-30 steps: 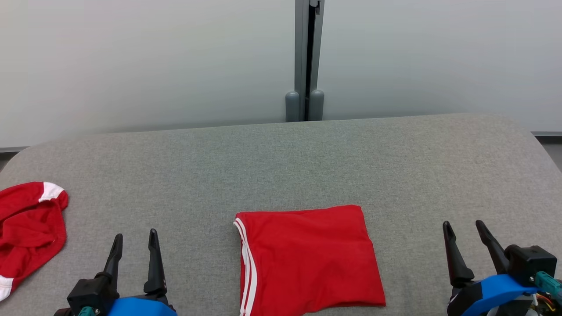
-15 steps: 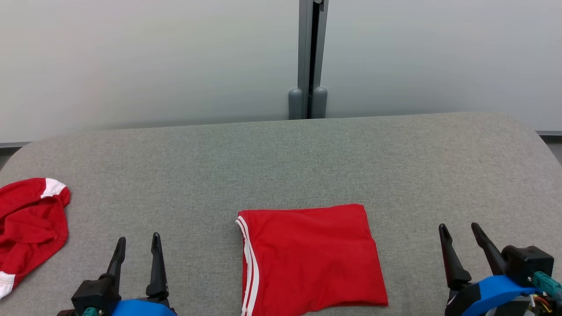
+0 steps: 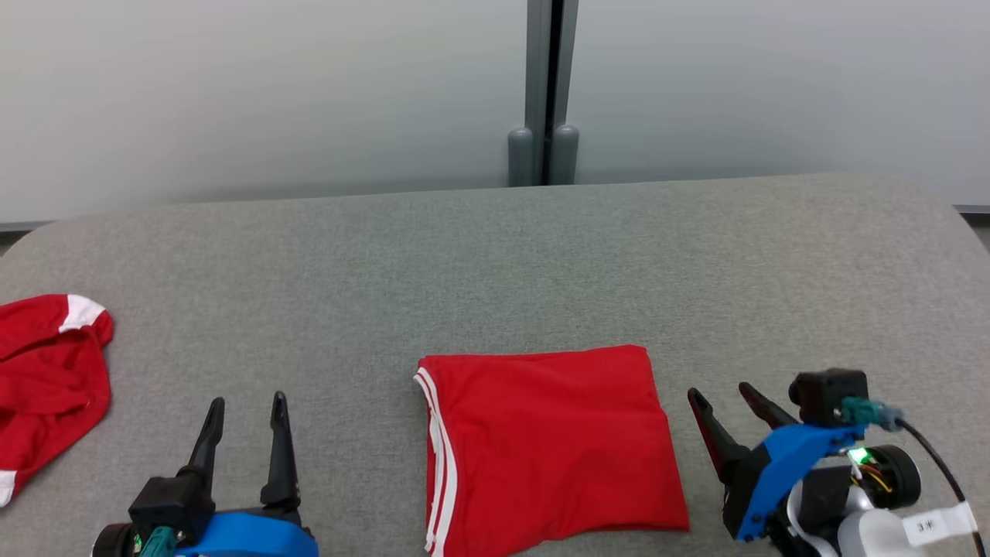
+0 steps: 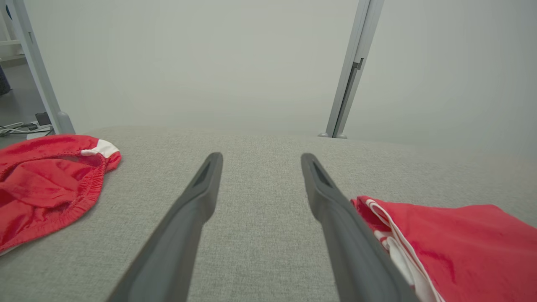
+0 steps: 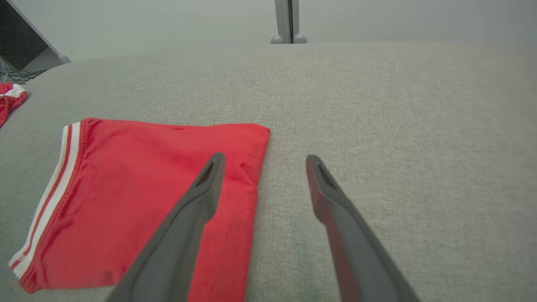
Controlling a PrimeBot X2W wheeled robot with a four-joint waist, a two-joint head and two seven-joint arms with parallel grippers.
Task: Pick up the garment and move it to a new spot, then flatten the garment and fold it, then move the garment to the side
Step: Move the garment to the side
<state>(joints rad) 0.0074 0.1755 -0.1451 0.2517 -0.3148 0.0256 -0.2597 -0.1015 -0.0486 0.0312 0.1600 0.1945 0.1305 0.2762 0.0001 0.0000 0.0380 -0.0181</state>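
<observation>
Behind everything, pale frosted wall panels (image 3: 232, 93) are seen, split by a grey metal post (image 3: 544, 77), and in front of them a grey fabric-covered table (image 3: 495, 263) is spread wide across the head view.

And there it is: the folded red garment with white side stripes (image 3: 549, 441) is laid flat on the near middle of the table, a rough rectangle with its striped edge turned to the robot's left. Far off at the table's left edge, a crumpled red cloth with white patches (image 3: 46, 379) is bunched up, well apart from the folded piece.

The left gripper (image 3: 247, 400) is held low at the near left, between the two red pieces and touching neither. Its two dark fingers are pointed away from the robot and spread apart, with nothing between them. In the left wrist view, bare grey fabric is seen through the gap, with the striped edge just beside the right-hand finger.

The right gripper (image 3: 718, 389) is placed just beside the garment's right edge, angled in toward it. Its fingers are parted too, and nothing is gripped. In the right wrist view, one finger is seen over the garment's right-hand margin and the other over bare table, with the cloth's edge lined up in the gap. Whether the cloth is touched cannot be told.
</observation>
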